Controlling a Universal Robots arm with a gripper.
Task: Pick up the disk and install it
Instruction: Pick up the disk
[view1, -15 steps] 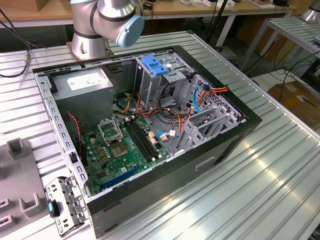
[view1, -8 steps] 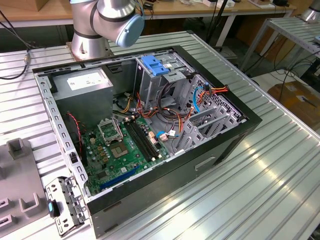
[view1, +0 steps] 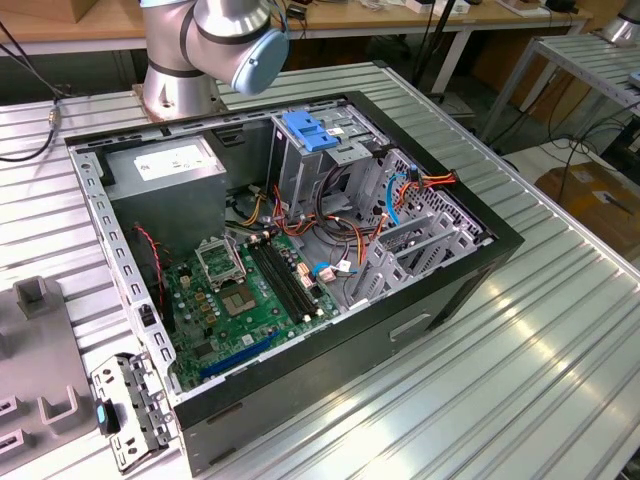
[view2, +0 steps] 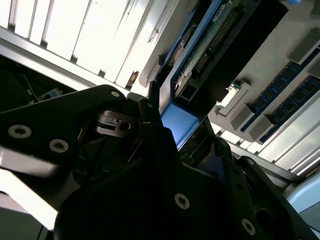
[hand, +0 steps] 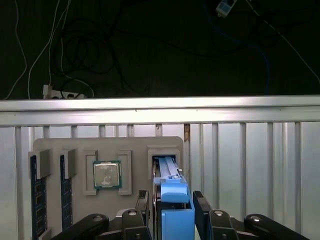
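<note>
Plainly, the disk (hand: 169, 172) stands on its thin edge in a slot of the grey tray (hand: 135, 145), next to a processor chip (hand: 106, 174) seated in its own pocket. The gripper (hand: 171, 197) is directly over the near end of the disk, with the fingers (hand: 201, 205) parted and one on each flat face. A dark sliver shows beside one blue side rail, so they look released rather than clamped. The disk's long axis runs straight out ahead of the wrist along the gap between the fingers, and its thin dimension lies along their closing line. In the second wrist view the blue rail (view2: 178, 122) sits between the black finger bodies. The open computer case (view1: 440, 290) rests elsewhere on the table (view1: 560, 340).
</note>
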